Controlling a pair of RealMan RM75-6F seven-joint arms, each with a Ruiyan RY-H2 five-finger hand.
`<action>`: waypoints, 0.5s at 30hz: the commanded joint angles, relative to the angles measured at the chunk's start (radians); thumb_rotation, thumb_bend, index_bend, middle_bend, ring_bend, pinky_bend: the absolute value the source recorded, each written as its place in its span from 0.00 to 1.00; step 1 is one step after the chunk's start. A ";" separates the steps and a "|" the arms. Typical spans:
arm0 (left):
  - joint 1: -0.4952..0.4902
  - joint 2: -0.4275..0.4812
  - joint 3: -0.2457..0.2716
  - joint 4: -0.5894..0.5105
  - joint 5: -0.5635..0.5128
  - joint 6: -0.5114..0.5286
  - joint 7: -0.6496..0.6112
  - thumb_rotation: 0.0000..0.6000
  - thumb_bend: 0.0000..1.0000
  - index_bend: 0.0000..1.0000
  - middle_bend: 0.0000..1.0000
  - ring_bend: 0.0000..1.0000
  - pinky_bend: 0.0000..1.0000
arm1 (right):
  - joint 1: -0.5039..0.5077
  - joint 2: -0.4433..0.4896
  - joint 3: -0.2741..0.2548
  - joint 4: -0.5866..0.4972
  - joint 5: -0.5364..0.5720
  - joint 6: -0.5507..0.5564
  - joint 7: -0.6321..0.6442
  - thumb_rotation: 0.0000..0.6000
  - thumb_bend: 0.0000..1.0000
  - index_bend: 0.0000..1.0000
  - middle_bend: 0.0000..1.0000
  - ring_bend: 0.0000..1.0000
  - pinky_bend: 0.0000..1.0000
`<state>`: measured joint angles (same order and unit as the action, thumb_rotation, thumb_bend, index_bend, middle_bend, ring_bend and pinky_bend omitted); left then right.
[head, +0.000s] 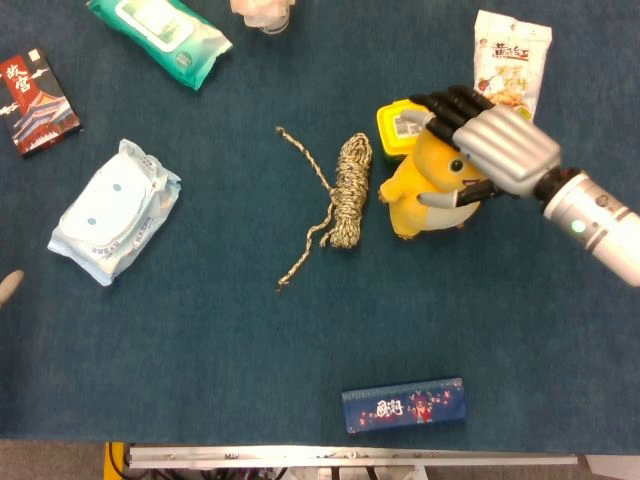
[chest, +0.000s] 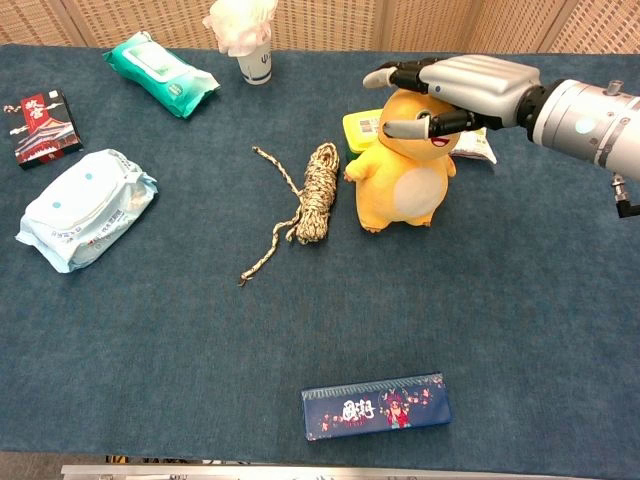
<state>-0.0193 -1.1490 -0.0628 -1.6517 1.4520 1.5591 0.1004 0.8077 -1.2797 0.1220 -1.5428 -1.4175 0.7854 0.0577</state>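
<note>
A yellow plush toy (head: 425, 195) stands near the middle right of the blue table, also seen in the chest view (chest: 405, 190), leaning slightly. My right hand (head: 490, 145) grips its head from above, fingers over the crown and thumb across its face (chest: 460, 85). A coiled rope (head: 348, 190) with a loose tail lies just left of the toy (chest: 315, 192). Behind the toy sits a yellow box (head: 395, 125). Only a small tip of my left hand (head: 8, 285) shows at the left edge of the head view.
A nut snack bag (head: 510, 55) lies behind my right hand. A long blue box (head: 403, 405) sits near the front edge. At the left are pale blue wipes (head: 115, 210), green wipes (head: 160, 35) and a red box (head: 35, 100). A tissue-filled cup (chest: 245, 40) stands at the back.
</note>
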 joint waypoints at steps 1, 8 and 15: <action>-0.001 0.000 -0.001 -0.001 0.001 0.000 -0.001 0.58 0.03 0.15 0.07 0.01 0.00 | -0.007 0.014 0.005 -0.015 0.003 0.018 -0.001 0.00 0.00 0.00 0.05 0.00 0.00; -0.001 0.001 -0.001 -0.004 0.004 0.001 0.000 0.58 0.03 0.15 0.07 0.01 0.00 | -0.011 0.028 0.014 -0.051 -0.031 0.065 0.009 0.00 0.00 0.00 0.05 0.00 0.00; 0.002 -0.020 0.005 -0.013 0.006 0.004 0.020 0.58 0.03 0.15 0.07 0.01 0.00 | 0.003 0.007 0.013 -0.059 -0.063 0.078 0.000 0.00 0.00 0.00 0.04 0.00 0.00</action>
<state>-0.0173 -1.1588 -0.0582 -1.6588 1.4576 1.5608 0.1095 0.8088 -1.2698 0.1355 -1.6019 -1.4784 0.8641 0.0599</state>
